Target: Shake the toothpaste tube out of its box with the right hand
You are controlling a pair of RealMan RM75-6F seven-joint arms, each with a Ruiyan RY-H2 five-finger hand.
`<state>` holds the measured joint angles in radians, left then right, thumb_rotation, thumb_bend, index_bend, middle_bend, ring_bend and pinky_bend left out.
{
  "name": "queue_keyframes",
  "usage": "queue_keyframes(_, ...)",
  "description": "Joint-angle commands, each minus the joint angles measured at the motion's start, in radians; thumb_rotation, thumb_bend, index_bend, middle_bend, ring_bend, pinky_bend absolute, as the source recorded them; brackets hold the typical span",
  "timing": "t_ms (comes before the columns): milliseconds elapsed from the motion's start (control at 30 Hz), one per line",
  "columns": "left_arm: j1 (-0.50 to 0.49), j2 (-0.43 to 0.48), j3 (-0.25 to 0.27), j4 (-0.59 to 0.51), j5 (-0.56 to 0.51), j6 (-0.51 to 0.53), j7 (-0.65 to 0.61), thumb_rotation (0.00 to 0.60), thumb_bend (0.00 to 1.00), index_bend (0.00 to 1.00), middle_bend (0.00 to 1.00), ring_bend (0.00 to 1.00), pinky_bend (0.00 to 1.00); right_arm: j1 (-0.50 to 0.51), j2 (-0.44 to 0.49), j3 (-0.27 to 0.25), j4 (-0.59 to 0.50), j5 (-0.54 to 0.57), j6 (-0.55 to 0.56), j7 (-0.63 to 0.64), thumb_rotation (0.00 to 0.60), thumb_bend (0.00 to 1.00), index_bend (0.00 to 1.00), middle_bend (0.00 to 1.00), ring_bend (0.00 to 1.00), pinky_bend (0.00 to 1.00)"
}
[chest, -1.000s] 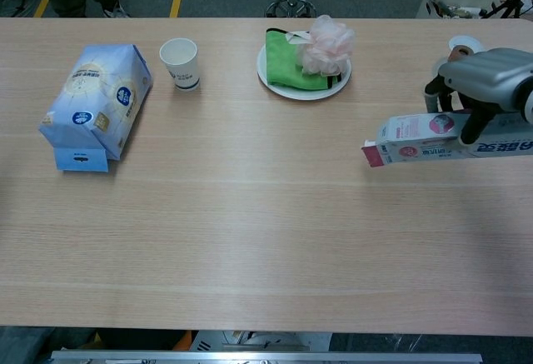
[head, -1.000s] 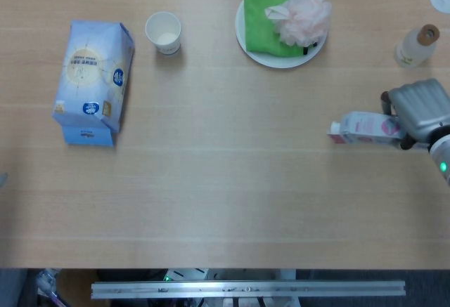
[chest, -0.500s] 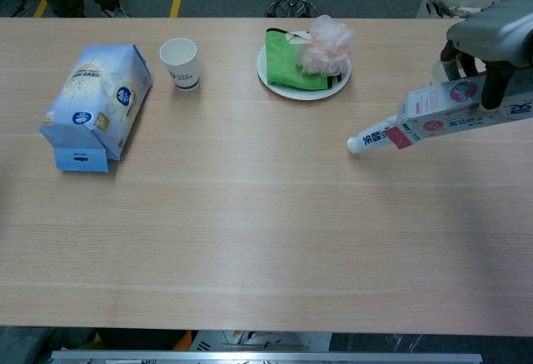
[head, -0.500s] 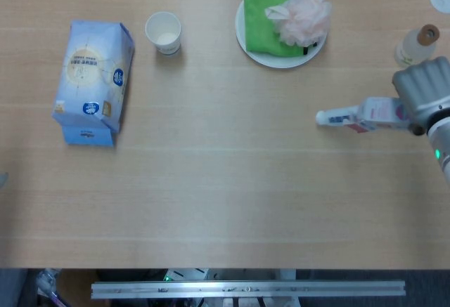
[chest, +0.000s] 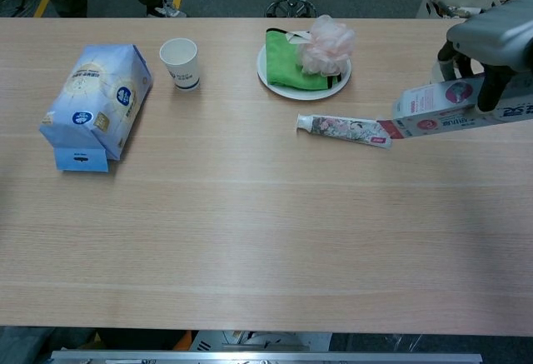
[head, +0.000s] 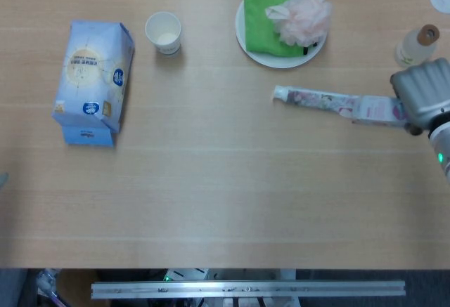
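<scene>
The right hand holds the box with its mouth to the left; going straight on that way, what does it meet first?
Probably the toothpaste tube, lying just before the box that the right hand holds; depth is unclear.

— What does your right hand (head: 424, 96) look like?
— My shell is silver-grey metal, ribbed across the back into rounded ridges, with black fingers (chest: 488, 87) beneath (dark at the joints too).
— Any markings?
— A small green light glows on my pale wrist, seen from the head view; nothing else is legible.
</scene>
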<state>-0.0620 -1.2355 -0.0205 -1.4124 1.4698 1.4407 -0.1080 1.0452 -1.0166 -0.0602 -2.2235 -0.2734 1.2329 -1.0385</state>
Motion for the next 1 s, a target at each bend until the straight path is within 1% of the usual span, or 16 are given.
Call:
queue_keyframes(33, 0.0, -0.001, 0.0, 0.0, -0.001, 0.0, -0.001, 0.6, 0.12, 0.4, 0.36, 0.37, 0.53, -0.037, -0.019, -0.019, 0.007, -0.063, 0.016, 0.034, 0.6, 0.39, 0.67, 0.69, 0.59, 0.66)
queue_keyframes(167, 0.001, 0.0, 0.0, 0.0, -0.001, 0.001, -0.001, 0.6, 0.12, 0.4, 0.37, 0.37, 0.53, -0.096, -0.056, -0.039, 0.041, -0.174, 0.029, 0.095, 0.6, 0.38, 0.67, 0.68, 0.59, 0.66)
queue_keyframes(233, 0.001, 0.002, -0.001, -0.002, -0.001, 0.003, -0.001, 0.6, 0.12, 0.4, 0.37, 0.37, 0.53, -0.134, -0.079, -0.05, 0.066, -0.249, 0.038, 0.138, 0.6, 0.38, 0.67, 0.68, 0.59, 0.66)
queue_keyframes(333, 0.002, 0.005, -0.002, -0.007, -0.001, 0.006, 0.001, 0.6, 0.12, 0.4, 0.37, 0.37, 0.53, -0.185, -0.106, -0.065, 0.104, -0.348, 0.045, 0.195, 0.6, 0.34, 0.66, 0.64, 0.56, 0.65)
queue_keyframes(400, 0.002, 0.006, -0.001, -0.01, 0.0, 0.006, 0.003, 0.6, 0.12, 0.4, 0.37, 0.37, 0.53, -0.219, -0.121, -0.072, 0.13, -0.409, 0.044, 0.239, 0.6, 0.31, 0.64, 0.62, 0.53, 0.63)
queue_keyframes(467, 0.001, 0.005, -0.001, -0.011, 0.0, 0.005, 0.006, 0.6, 0.12, 0.4, 0.37, 0.37, 0.53, -0.249, -0.132, -0.078, 0.155, -0.461, 0.039, 0.28, 0.6, 0.27, 0.59, 0.57, 0.49, 0.59)
queue_keyframes(633, -0.001, 0.004, -0.003, -0.015, -0.001, 0.005, 0.014, 0.6, 0.12, 0.4, 0.37, 0.37, 0.53, -0.305, -0.149, -0.085, 0.21, -0.551, 0.023, 0.36, 0.6, 0.2, 0.46, 0.46, 0.39, 0.53)
queue_keyframes(767, -0.001, 0.003, -0.008, -0.019, -0.001, 0.012, 0.021, 0.6, 0.12, 0.4, 0.37, 0.37, 0.53, -0.35, -0.164, -0.086, 0.252, -0.62, 0.018, 0.425, 0.6, 0.16, 0.37, 0.4, 0.33, 0.5)
queue_keyframes(867, -0.002, 0.002, -0.01, -0.022, -0.001, 0.013, 0.026, 0.6, 0.12, 0.4, 0.36, 0.37, 0.53, -0.386, -0.175, -0.088, 0.283, -0.68, 0.019, 0.472, 0.6, 0.14, 0.35, 0.36, 0.31, 0.49)
queue_keyframes(1000, -0.005, -0.001, -0.012, -0.026, -0.002, 0.014, 0.032, 0.6, 0.12, 0.4, 0.37, 0.37, 0.53, -0.428, -0.183, -0.087, 0.314, -0.759, 0.03, 0.53, 0.6, 0.12, 0.34, 0.33, 0.29, 0.48)
